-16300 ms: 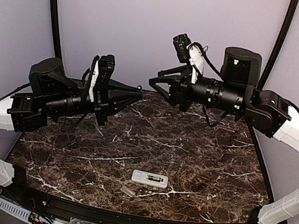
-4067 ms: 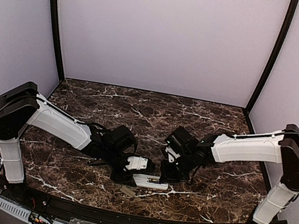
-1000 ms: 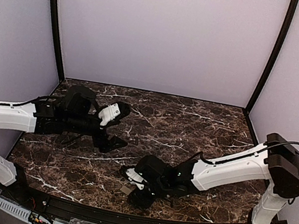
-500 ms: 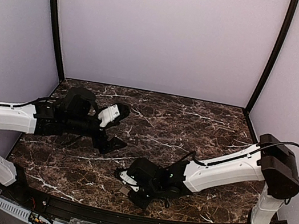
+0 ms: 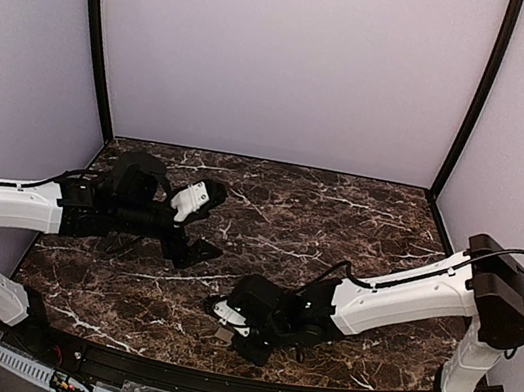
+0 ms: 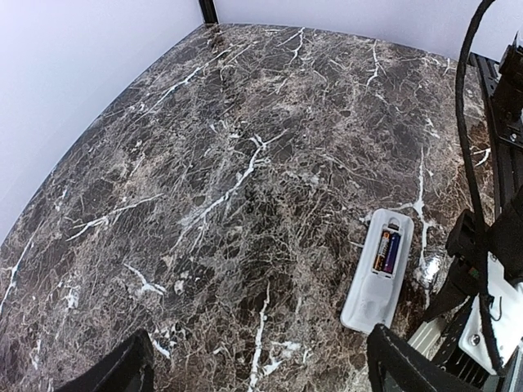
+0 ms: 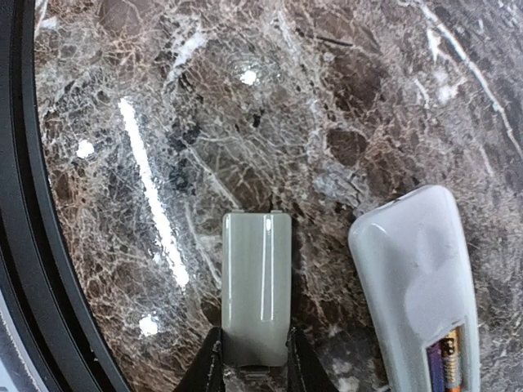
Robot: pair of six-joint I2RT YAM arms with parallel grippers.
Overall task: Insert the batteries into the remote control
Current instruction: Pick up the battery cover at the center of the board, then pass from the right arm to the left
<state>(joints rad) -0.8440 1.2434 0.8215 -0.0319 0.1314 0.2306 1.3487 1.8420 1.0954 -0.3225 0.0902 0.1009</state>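
The white remote control (image 6: 377, 273) lies back up on the marble table, and its open bay holds two dark batteries (image 6: 386, 251) side by side. In the right wrist view the remote control (image 7: 417, 278) lies just right of a flat grey cover piece (image 7: 257, 278), with the batteries (image 7: 445, 359) at the bottom edge. My right gripper (image 7: 255, 355) is shut on the near end of that cover, one finger on each long side. In the top view the right gripper (image 5: 223, 329) sits low near the front edge and hides the remote. My left gripper (image 6: 261, 377) hangs open above the table, empty.
The black raised table rim (image 7: 24, 245) runs close to the left of the cover piece. The right arm (image 6: 490, 318) and a black cable (image 6: 470, 82) fill the right side of the left wrist view. The left arm (image 5: 88, 206) reaches over the table's left part.
My right gripper has moved far down to the table and closed its fingers onto the grey cover piece. The left arm has moved down and opened.
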